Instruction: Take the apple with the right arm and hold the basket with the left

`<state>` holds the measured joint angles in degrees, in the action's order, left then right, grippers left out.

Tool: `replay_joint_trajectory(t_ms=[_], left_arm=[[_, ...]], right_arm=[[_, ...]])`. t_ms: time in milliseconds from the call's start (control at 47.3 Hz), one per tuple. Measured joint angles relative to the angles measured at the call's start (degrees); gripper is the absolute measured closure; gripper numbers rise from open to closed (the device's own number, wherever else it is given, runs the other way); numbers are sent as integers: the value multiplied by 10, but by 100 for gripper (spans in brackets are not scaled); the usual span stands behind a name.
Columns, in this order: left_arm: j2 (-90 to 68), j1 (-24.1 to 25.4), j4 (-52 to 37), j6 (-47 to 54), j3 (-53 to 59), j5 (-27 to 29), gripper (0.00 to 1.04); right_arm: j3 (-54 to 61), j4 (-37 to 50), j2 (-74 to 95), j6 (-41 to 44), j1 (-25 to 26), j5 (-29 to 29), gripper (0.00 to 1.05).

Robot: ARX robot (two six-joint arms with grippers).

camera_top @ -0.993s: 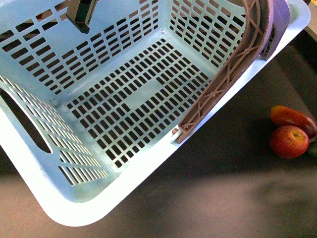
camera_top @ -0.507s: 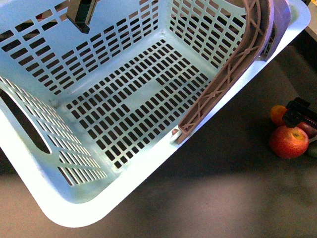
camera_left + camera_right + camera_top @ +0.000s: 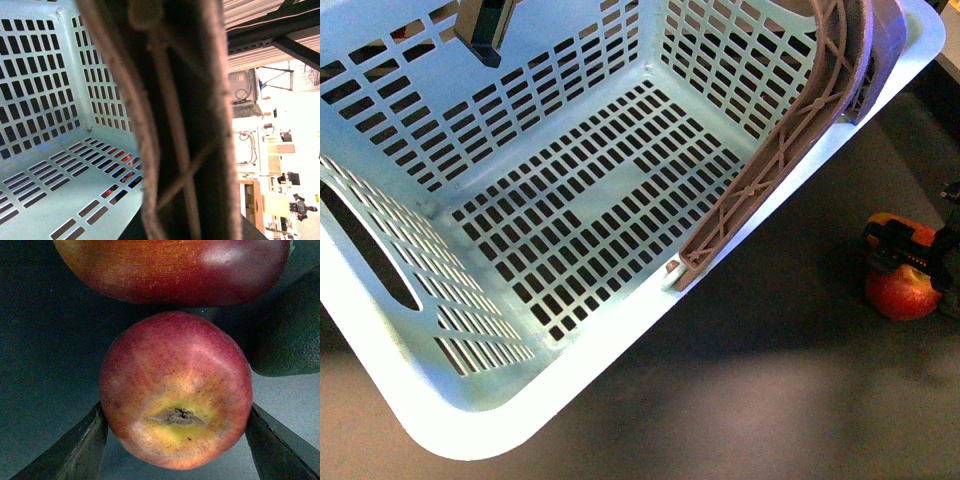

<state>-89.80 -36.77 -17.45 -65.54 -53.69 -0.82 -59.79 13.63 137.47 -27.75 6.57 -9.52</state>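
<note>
The mint-green basket [image 3: 570, 200] fills most of the front view, tilted, with a brown ribbed handle [image 3: 790, 140] along its right rim. My left gripper [image 3: 485, 28] shows as a dark piece at the basket's far wall. It is shut on the basket, and a brown handle [image 3: 180, 125] fills the left wrist view. The red apple [image 3: 903, 293] lies on the dark table to the right of the basket. My right gripper [image 3: 912, 250] is open and sits over it. In the right wrist view the apple [image 3: 176, 390] lies between the two fingers [image 3: 75, 450], its yellow patch facing the camera.
An elongated red-orange fruit [image 3: 170, 270] lies just beyond the apple, touching or nearly touching it. A dark green fruit [image 3: 290, 340] lies beside both. The basket's rim [image 3: 760, 240] is a hand's width from the apple. Shelving and room clutter [image 3: 270, 150] show beyond the basket.
My right gripper has come in from the right edge and settled over the apple, covering most of the elongated fruit. The basket and the left gripper have not moved.
</note>
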Motion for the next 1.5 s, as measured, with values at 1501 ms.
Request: replay_joint_trajectory(t_ms=[1501], left_arm=[[0,0,0,0,0,0,99]], right_arm=[[131,-11,-572,-1,-320,-7,27]])
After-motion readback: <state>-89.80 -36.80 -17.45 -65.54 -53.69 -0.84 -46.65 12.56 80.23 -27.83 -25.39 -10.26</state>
